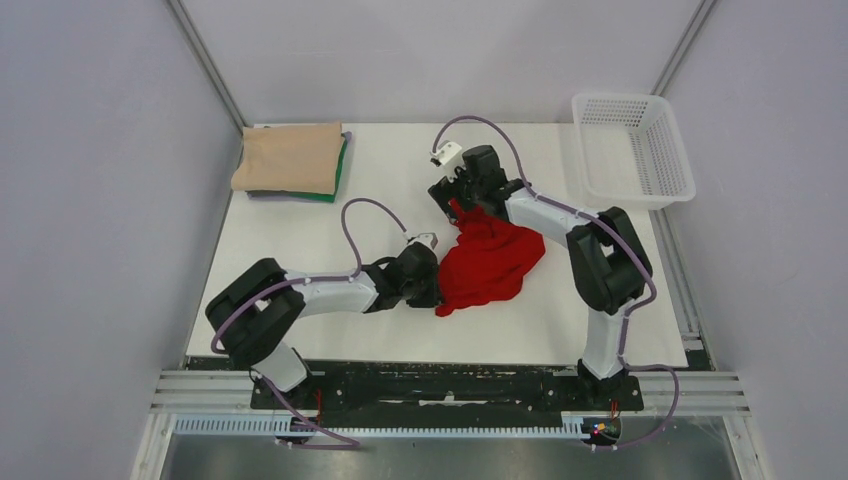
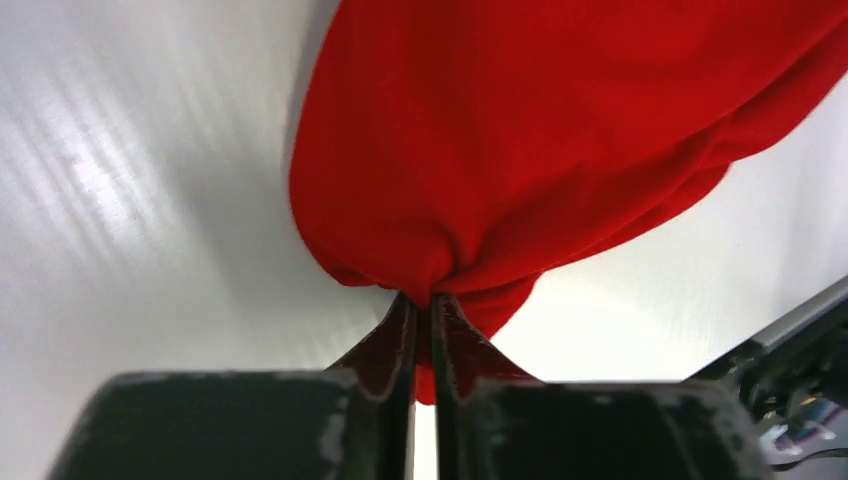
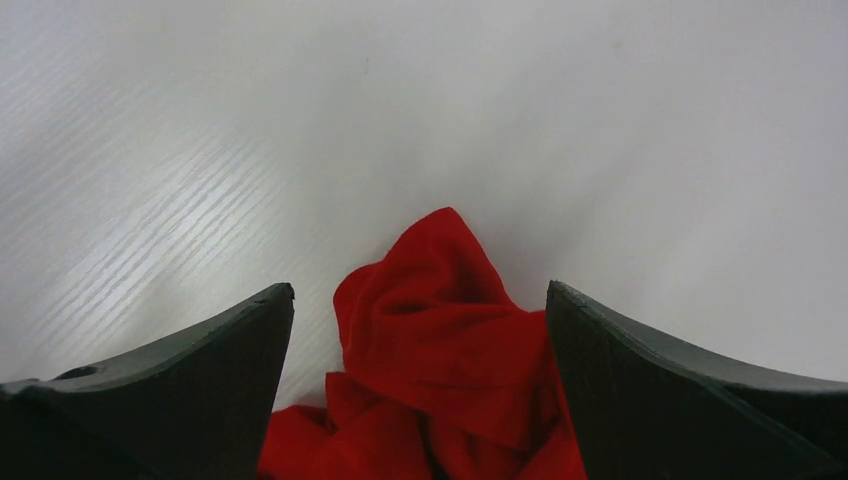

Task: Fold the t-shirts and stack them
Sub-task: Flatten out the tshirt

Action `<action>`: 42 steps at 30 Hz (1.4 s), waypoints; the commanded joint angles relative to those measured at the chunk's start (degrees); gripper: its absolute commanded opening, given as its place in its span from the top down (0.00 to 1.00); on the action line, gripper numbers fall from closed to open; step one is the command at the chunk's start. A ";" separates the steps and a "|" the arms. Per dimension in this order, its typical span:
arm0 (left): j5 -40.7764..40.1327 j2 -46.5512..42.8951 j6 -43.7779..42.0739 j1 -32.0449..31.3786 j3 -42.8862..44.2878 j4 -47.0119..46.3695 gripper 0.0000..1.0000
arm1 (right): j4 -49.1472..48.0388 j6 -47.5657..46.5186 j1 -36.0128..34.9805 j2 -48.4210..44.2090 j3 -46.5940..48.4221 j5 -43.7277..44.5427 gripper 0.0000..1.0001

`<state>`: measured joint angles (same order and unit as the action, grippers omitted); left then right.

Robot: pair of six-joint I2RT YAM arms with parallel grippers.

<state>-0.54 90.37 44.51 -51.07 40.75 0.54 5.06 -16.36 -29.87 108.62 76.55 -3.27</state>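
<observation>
Left gripper [image 2: 422, 298] has jaws pinched on the crumpled bright red cloth t-shirt [image 1: 490, 262] lying mid white bench [image 1: 380, 330]; right gripper [image 3: 420, 290] straddles its far end, jaws wide, seemingly not gripping. Folded beige t-shirt [image 1: 290, 157] lies on a dark green one [image 1: 340, 178] far-left.

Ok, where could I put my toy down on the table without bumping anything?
Bare table lies at the back between the folded stack and the right gripper. Another patch sits between that stack and the left arm. The middle is crowded: left gripper and right gripper meet at the red shirt.
</observation>
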 commanded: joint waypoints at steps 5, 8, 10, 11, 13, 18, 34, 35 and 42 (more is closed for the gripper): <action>-10.30 2.59 0.84 -0.44 0.99 6.97 0.98 | 6.34 -4.19 -0.67 12.19 13.20 0.74 0.10; -13.21 -0.03 0.84 -0.44 0.14 9.16 0.98 | 7.75 -4.38 -1.02 15.32 15.45 3.60 0.20; -14.97 -2.03 0.84 -0.44 -0.62 10.45 0.98 | 8.79 -4.51 -1.05 16.72 16.74 7.29 0.28; -15.65 -3.10 0.93 -0.44 -1.03 11.02 0.98 | 8.87 -4.54 -1.07 17.16 16.89 9.08 0.33; -17.13 -4.86 1.08 -0.44 -1.67 11.94 0.98 | 8.87 -3.67 -1.06 17.76 17.17 11.77 0.51; -20.57 -9.24 1.45 -0.44 -1.50 16.00 0.98 | 6.74 0.65 -1.05 15.99 16.00 16.99 1.00; -40.65 -48.58 -4.01 -0.42 5.00 31.13 0.98 | -10.18 14.43 3.98 -37.01 -14.79 37.10 1.00; -41.87 -50.47 -4.84 -0.39 6.10 31.30 0.98 | -10.18 14.70 4.07 -40.41 -15.53 37.65 1.00; -45.63 -63.20 -9.93 -0.44 14.41 31.27 0.98 | -4.37 15.54 4.03 -57.23 -12.62 41.05 1.00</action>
<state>-40.84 32.47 39.94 -51.51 50.11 32.08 -1.67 -2.26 -25.76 56.82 61.69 33.71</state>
